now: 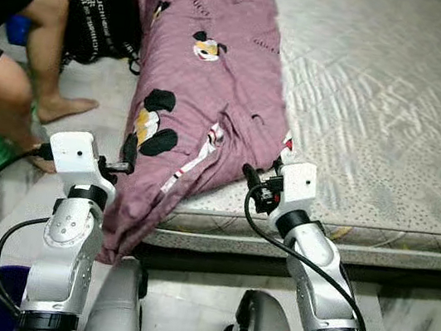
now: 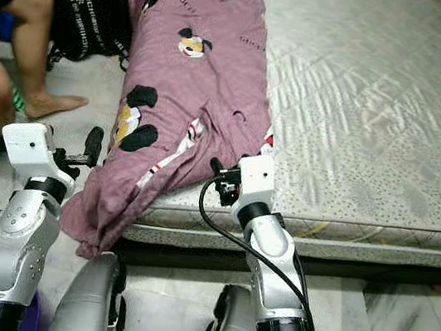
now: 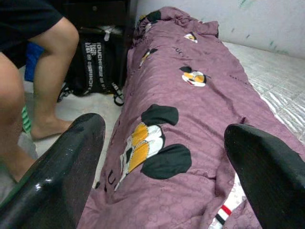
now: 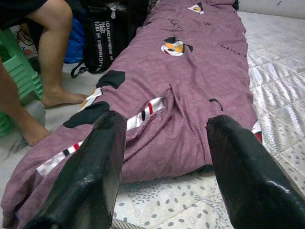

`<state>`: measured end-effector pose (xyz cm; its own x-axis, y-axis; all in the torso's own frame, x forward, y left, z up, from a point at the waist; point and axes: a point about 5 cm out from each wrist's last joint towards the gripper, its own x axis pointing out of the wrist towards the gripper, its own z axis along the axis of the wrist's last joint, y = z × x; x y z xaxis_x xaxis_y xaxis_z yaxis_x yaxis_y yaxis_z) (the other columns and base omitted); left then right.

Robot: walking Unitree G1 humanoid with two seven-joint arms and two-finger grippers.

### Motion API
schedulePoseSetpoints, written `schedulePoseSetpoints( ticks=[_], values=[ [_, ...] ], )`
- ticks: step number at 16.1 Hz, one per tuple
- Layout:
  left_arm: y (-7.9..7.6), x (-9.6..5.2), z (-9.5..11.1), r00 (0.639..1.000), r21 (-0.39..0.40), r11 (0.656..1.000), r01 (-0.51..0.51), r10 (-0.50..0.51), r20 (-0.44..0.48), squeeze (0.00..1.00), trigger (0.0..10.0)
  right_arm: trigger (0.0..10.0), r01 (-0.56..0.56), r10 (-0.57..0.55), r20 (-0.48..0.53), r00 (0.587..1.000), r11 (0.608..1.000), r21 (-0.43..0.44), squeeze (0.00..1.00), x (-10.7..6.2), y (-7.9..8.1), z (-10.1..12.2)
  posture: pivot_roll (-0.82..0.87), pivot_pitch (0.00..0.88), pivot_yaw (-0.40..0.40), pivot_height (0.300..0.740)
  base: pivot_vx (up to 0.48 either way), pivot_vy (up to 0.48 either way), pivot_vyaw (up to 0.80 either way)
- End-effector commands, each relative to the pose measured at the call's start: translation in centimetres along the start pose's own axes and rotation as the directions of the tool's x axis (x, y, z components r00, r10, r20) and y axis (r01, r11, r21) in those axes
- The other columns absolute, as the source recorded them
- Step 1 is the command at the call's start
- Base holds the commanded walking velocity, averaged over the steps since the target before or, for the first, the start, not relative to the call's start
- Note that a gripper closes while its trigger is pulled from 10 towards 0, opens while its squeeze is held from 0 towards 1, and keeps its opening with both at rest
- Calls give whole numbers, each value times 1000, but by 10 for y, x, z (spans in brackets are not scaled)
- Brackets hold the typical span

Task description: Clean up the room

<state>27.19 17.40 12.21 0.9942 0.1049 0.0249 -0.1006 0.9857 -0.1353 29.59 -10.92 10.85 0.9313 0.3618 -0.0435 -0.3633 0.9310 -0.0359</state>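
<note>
Bare quilted mattress (image 1: 381,107) low on a pale marble floor (image 1: 422,323). Along its left edge, a long mauve cartoon-print blanket (image 1: 203,87), near end drooping over the corner to the floor. On the floor beside it, a black printed bag (image 1: 102,12).

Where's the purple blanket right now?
The purple blanket lies along the mattress's left edge, its near end drooping floorward between both open pincers.
</note>
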Motion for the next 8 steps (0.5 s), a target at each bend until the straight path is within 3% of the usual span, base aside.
schedulePoseSetpoints(
  ticks=[1, 8],
  values=[
    [-2, 0, -3, 1000, 7, 1000, 8, -8, -16, 0, 10000, 10000, 11, -11, -15, 1000, 1000, 6, 0, -2, -4, -3, 40, 137, -53, 629, 0, 0, 0],
    [-2, 0, -3, 1000, 7, 1000, 8, -8, -16, 0, 10000, 10000, 11, -11, -15, 1000, 1000, 6, 0, -2, -4, -3, 40, 137, -53, 629, 0, 0, 0]
  ],
)
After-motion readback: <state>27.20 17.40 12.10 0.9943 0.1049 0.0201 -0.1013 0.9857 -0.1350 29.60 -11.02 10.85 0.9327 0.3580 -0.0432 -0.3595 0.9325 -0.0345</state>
